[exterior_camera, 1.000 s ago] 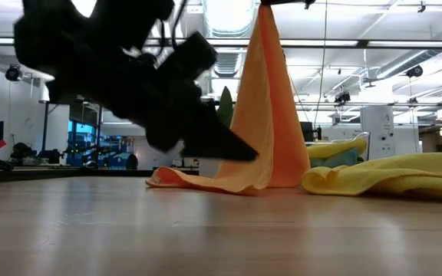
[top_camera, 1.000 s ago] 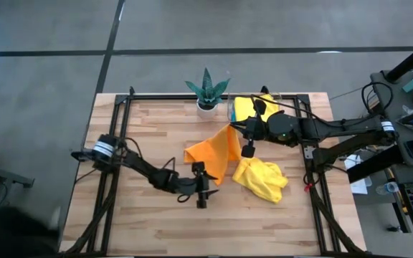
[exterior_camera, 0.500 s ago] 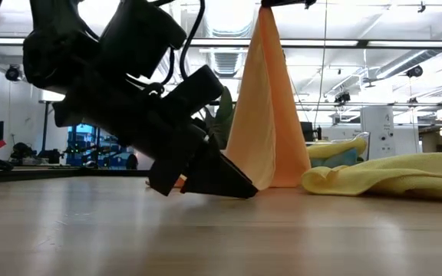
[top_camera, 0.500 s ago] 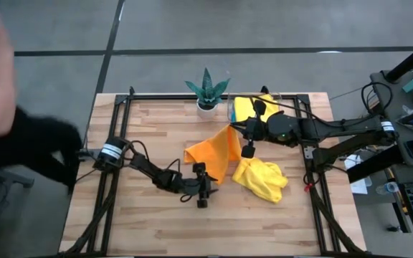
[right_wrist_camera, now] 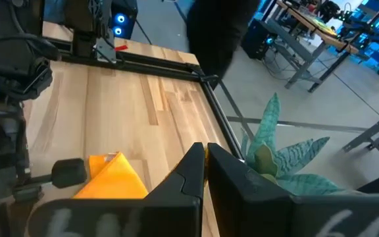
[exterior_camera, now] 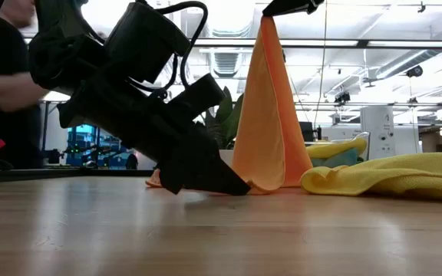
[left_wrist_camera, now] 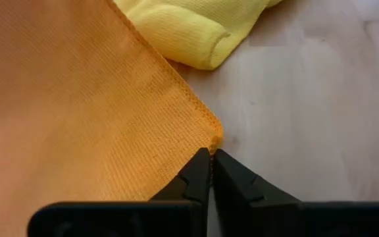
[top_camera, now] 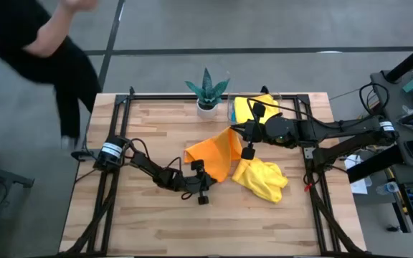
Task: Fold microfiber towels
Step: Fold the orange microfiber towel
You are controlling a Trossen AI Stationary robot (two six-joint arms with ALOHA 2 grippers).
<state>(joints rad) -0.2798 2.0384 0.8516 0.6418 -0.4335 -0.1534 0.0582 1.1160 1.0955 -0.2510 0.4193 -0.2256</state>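
1. Soft orange microfiber towel (top_camera: 214, 152): hanging as a tall cone near the table's centre; its lower edge is trailing on the pale wooden tabletop (top_camera: 142, 222).
2. Right gripper (top_camera: 248, 129): jaws pinched tight on the towel's top corner, holding it aloft.
3. Left gripper (left_wrist_camera: 211, 155): lying low at the towel's near corner; jaws closed together on the hemmed tip.
4. Crumpled bright yellow microfiber towel (top_camera: 262, 178): lying just right of the orange one.
5. Second yellow towel (top_camera: 247, 107): sitting at the far edge.
6. Spiky green potted plant (top_camera: 207, 89): standing far centre.
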